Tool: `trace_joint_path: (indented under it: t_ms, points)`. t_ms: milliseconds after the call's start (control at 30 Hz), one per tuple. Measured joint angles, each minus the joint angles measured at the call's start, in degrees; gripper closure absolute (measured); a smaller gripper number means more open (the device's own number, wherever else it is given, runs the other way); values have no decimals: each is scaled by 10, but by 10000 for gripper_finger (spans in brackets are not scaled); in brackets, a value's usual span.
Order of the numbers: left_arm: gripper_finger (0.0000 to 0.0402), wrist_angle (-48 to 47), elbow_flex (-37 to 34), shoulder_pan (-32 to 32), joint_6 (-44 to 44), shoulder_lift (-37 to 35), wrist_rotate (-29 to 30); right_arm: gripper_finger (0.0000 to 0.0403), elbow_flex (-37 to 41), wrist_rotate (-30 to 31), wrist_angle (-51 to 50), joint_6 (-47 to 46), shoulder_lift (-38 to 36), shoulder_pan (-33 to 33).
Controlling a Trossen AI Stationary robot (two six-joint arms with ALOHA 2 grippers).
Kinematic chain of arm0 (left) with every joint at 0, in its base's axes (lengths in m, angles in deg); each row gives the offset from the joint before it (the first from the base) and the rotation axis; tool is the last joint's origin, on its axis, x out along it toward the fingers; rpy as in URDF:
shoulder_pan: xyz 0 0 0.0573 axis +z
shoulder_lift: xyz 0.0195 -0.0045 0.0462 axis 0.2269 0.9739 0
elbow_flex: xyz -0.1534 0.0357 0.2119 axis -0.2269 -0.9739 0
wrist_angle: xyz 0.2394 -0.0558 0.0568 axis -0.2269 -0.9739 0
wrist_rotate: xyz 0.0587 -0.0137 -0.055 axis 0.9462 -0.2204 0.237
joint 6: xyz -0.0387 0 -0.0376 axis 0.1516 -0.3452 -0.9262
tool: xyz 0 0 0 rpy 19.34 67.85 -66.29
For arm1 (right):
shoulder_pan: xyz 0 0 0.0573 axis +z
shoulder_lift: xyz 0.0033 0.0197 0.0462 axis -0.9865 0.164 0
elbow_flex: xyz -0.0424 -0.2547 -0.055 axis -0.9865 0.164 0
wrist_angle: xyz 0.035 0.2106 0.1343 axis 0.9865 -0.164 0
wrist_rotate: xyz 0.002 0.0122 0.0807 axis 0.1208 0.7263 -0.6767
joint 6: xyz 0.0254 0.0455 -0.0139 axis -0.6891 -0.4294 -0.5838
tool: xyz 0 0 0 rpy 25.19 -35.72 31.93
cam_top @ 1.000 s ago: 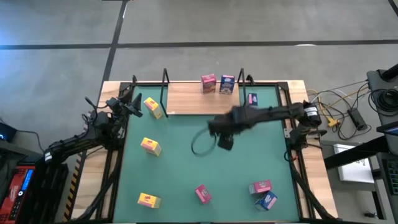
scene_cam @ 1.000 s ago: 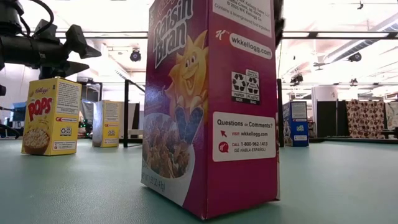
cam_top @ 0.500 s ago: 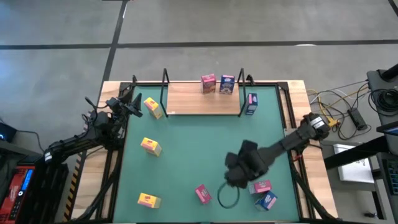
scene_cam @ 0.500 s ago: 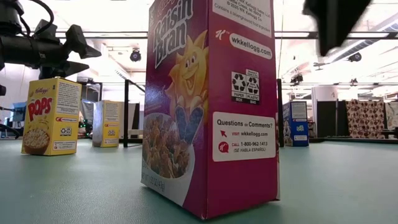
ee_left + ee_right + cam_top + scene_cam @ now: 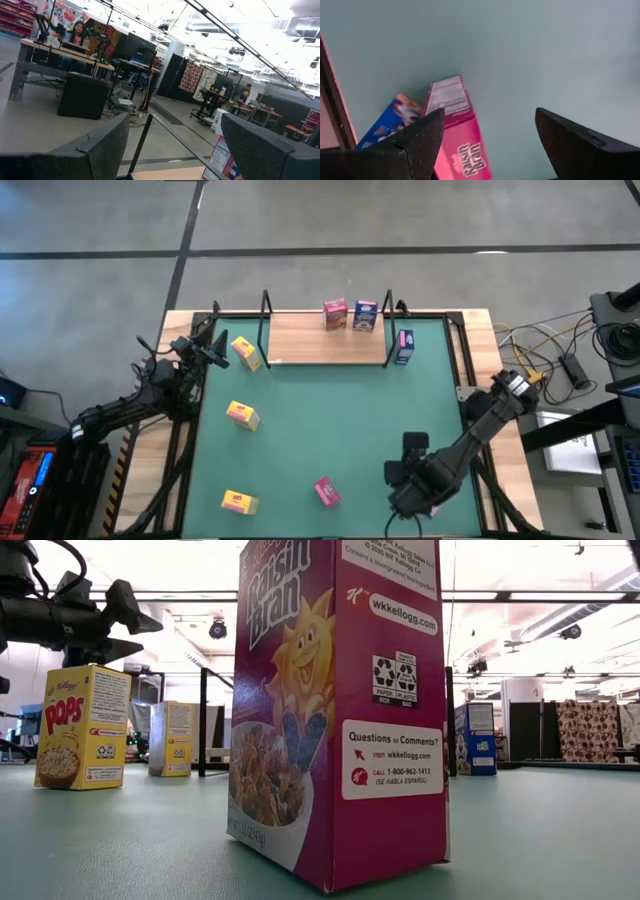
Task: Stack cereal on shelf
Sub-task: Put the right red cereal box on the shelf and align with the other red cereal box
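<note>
Plainly the left gripper waits at the counter's left edge, its fingers spread wide on nothing, so the work falls to the right gripper, which hangs over the near right corner with its fingers wide apart and empty. Between and just below those fingers stands a pink cereal box, with a blue cereal box touching or almost touching its side, beyond one finger. To do this pick well, I judge the fingers should drop squarely over the pink box's narrow faces, one finger sliding into whatever gap the blue neighbour leaves rather than shoving it, then close before lifting toward the shelf, which lies well away across the counter. Counting from the left: three yellow boxes on the counter nearer the left fingers; three pink, one on the shelf, one loose mid-counter, one under the right fingers; three blue, one on the shelf, one just beside the shelf's end, one by the right fingers; two arms; one shelf
</note>
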Motion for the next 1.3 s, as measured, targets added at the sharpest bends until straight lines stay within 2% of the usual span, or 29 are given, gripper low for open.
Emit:
trace_joint_path:
  t_ms: [433, 933, 1300]
  points:
    - [102, 0, 0, 0, 0, 0, 0, 106, 1, -18, 0, 8, 0, 40]
    - [102, 0, 0, 0, 0, 0, 0, 95, 15, -19, 2, 14, 0, 42]
    - [102, 0, 0, 0, 0, 0, 0, 95, 55, -23, 27, 39, -1, 42]
